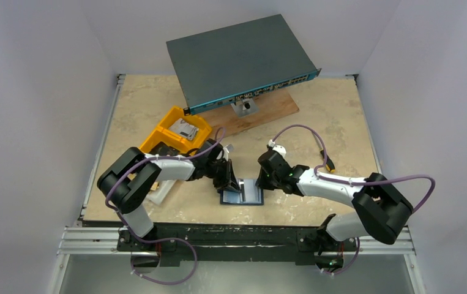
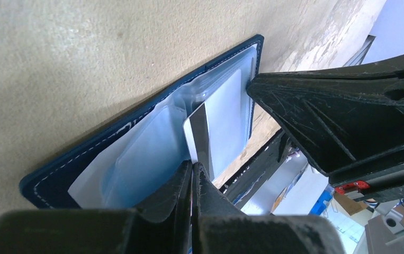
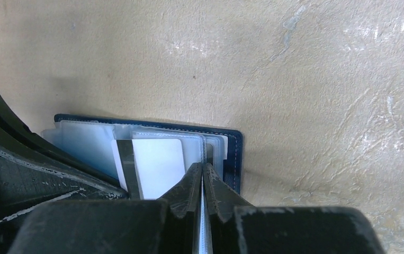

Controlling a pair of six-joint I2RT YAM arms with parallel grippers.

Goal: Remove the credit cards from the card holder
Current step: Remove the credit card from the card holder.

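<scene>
The dark navy card holder point(image 1: 249, 197) lies open on the table between both arms, its pale clear sleeves point(image 2: 146, 153) spread out. A white credit card point(image 2: 190, 132) with a black stripe sticks part way out of a sleeve. My left gripper point(image 2: 195, 166) is shut on this card's edge. My right gripper point(image 3: 203, 168) is shut on the edge of a clear sleeve, near the holder's navy cover point(image 3: 234, 153). The same card point(image 3: 157, 164) shows just left of the right jaws. From above, the left gripper point(image 1: 229, 177) and right gripper point(image 1: 261, 177) almost meet over the holder.
A yellow bin point(image 1: 175, 131) with small items stands behind the left arm. A grey network switch point(image 1: 240, 58) rests tilted on a wooden board point(image 1: 267, 110) at the back. A white object point(image 1: 160, 193) lies by the left arm, and a screwdriver to the right.
</scene>
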